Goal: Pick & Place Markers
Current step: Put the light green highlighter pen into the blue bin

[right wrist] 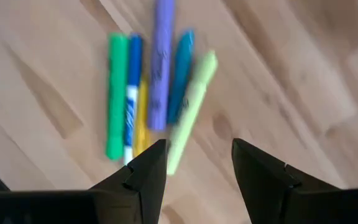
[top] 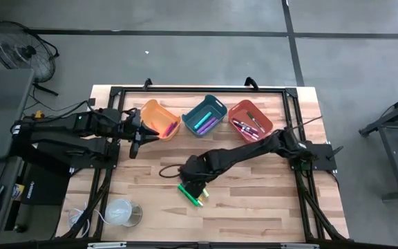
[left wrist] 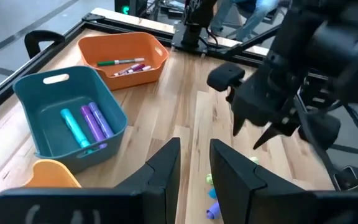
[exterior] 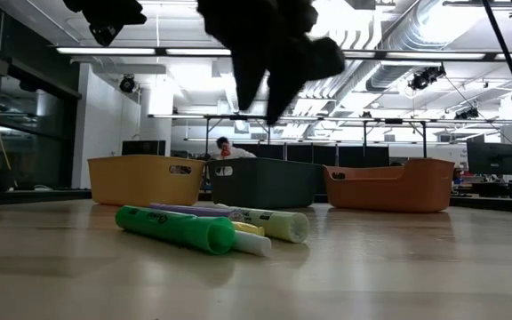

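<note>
A small heap of markers (top: 192, 194) lies flat on the wooden table near its near edge: green, blue, yellow, purple, teal and pale green (right wrist: 157, 93). In the low view they lie side by side (exterior: 212, 227). My right gripper (top: 193, 181) hangs open just above them, pointing down (right wrist: 194, 155), and is clear of the table (exterior: 260, 107). My left gripper (top: 142, 135) is open and hovers by the yellow-orange bin (top: 159, 119), its fingers a narrow gap apart (left wrist: 196, 155). More markers lie inside the three bins.
The yellow-orange bin, a teal bin (top: 204, 115) and a red-orange bin (top: 249, 120) stand in a row along the table's far side. A white round cup-like thing (top: 121, 211) sits at the near left corner. Bare wood lies between bins and heap. A person sits far behind (exterior: 225, 147).
</note>
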